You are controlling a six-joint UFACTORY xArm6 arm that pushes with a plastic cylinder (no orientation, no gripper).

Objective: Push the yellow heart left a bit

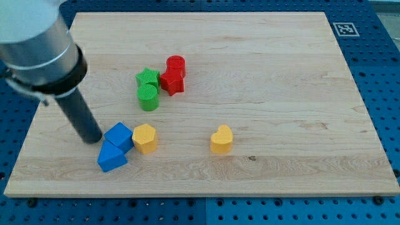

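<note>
The yellow heart (221, 139) lies on the wooden board (281, 75), right of the middle and toward the view's bottom. My tip (92, 138) rests on the board at the view's left, far left of the heart. It stands just left of a blue cube (119, 135) and may be touching it. A blue triangular block (110, 157) sits just below that cube. A yellow hexagonal block (145, 138) sits right of the blue cube, between my tip and the heart.
A green star (149, 79) and a green cylinder (148, 97) sit up the board's middle left, beside a red star (172, 81) and a red cylinder (176, 64). A fiducial tag (344, 29) marks the board's top right corner.
</note>
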